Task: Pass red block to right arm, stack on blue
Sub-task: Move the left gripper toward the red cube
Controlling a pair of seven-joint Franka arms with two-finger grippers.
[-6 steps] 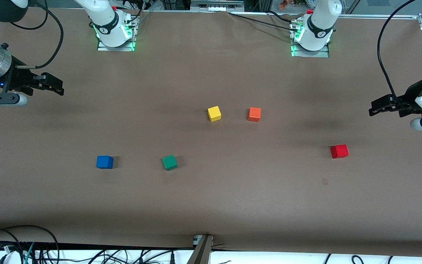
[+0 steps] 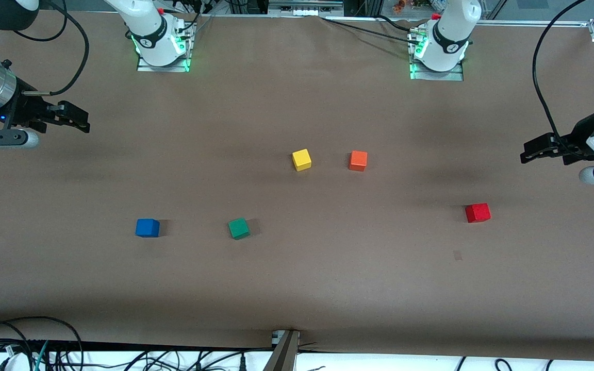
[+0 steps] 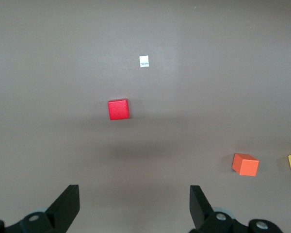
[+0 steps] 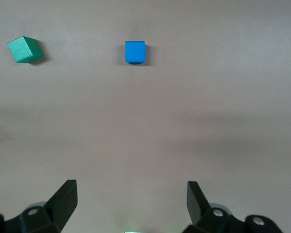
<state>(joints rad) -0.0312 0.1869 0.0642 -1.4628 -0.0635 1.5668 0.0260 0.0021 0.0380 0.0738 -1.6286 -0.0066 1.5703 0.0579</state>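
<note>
The red block [image 2: 477,212] lies on the brown table toward the left arm's end; it also shows in the left wrist view [image 3: 118,109]. The blue block [image 2: 147,228] lies toward the right arm's end and shows in the right wrist view [image 4: 135,51]. My left gripper [image 2: 524,155] hangs open and empty over the table's left-arm end, apart from the red block; its jaws stand wide in its wrist view [image 3: 134,194]. My right gripper [image 2: 84,124] [image 4: 131,188] hangs open and empty over the right-arm end, apart from the blue block.
A green block [image 2: 238,228] lies beside the blue one, toward the middle. A yellow block [image 2: 301,159] and an orange block [image 2: 358,161] lie mid-table, farther from the front camera. A small white tag [image 3: 144,61] lies near the red block. Cables run along the table's near edge.
Both grippers have shifted only very slightly. No block has moved.
</note>
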